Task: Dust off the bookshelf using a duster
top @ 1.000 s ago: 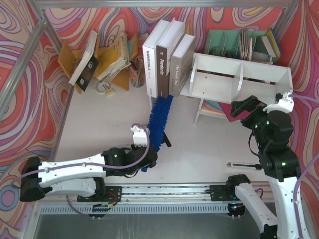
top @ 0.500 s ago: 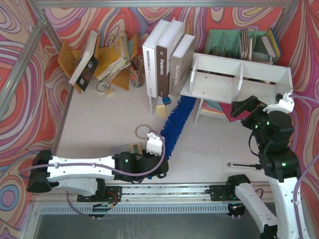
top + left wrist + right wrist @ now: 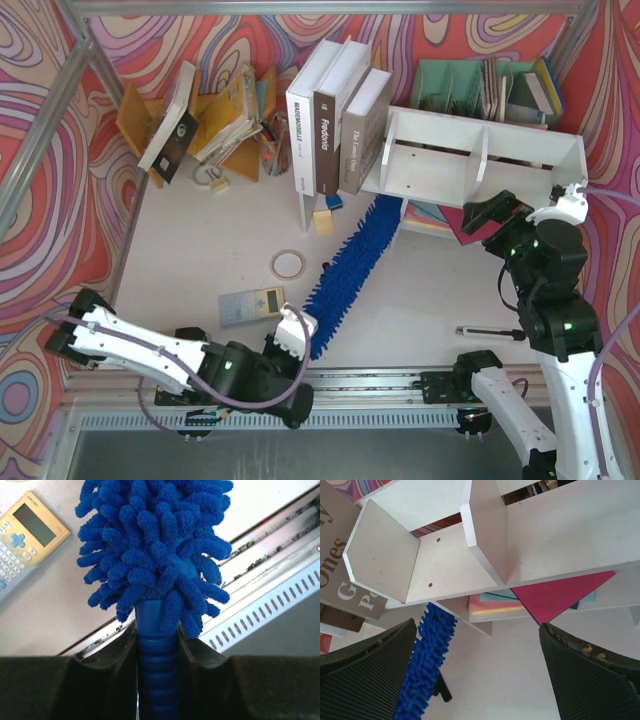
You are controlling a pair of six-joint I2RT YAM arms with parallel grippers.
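Note:
The white bookshelf stands at the back right, its two compartments open toward me; the right wrist view shows it too. The fluffy blue duster lies slanted across the table, its tip under the shelf's left end. My left gripper at the near edge is shut on the duster's ribbed blue handle, with the duster head just beyond the fingers. My right gripper hovers open and empty before the shelf. Its wrist view shows the duster at the left.
A calculator and a tape ring lie left of the duster, and a small black piece beside it. Upright books, a yellow rack and a green organiser line the back. Coloured folders lie under the shelf.
My left arm pulled back to the near edge with the duster, whose tip swung right from the books to under the shelf's left end. The calculator and tape ring came into view. The right arm stayed still.

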